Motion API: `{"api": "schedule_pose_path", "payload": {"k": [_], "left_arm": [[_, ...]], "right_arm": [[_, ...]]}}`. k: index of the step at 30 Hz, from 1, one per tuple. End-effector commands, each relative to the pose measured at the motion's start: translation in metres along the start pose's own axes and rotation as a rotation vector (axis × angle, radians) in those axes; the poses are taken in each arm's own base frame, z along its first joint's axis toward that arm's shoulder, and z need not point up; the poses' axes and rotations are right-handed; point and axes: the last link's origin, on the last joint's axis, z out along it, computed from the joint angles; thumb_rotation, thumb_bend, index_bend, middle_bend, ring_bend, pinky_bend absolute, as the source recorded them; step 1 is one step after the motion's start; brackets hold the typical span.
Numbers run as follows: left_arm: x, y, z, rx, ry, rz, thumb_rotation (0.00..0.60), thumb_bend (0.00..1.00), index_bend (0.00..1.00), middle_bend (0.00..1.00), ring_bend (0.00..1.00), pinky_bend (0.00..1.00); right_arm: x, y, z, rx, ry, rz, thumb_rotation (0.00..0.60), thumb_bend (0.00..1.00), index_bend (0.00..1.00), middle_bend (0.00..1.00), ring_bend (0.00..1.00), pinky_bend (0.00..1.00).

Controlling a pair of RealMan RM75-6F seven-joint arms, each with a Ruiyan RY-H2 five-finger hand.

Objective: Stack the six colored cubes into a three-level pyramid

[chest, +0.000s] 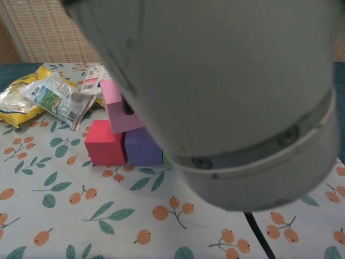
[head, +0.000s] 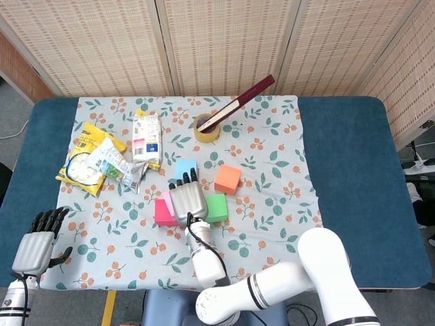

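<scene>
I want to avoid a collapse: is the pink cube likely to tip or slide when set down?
The pink cube sits tilted over the red cube and purple cube, so it may well tip. Its flat faces probably won't roll. The matte surface looks grippy, so sliding seems unlikely.

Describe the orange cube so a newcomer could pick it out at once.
On the floral tablecloth, look just in front of the roll of tape. The orange cube sits alone to the right of the light blue cube, the only orange block.
</scene>
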Motion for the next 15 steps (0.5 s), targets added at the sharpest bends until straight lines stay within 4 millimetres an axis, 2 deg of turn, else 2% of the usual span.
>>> {"api": "schedule_pose_path", "payload": {"k": [1,15], "left_arm": [[0.0001,0.0003,-0.0002,-0.003,-0.001,-0.001,0.600,0.32,0.00,0.04,0.00,0.05],[0.0002,0.0006,0.0002,-0.005,-0.003,-0.002,0.600,0.32,0.00,0.04,0.00,0.05]], "right_arm": [[-0.0027,-0.0012,-0.0012,-0.011,-0.003,-0.020,0.600,0.22,0.59,0.45,0.10,0.00],[-0.0103,-0.0049,0.0016,-0.018,-0.012,-0.011,0.600,0.22,0.59,0.45,0.10,0.00]]}}
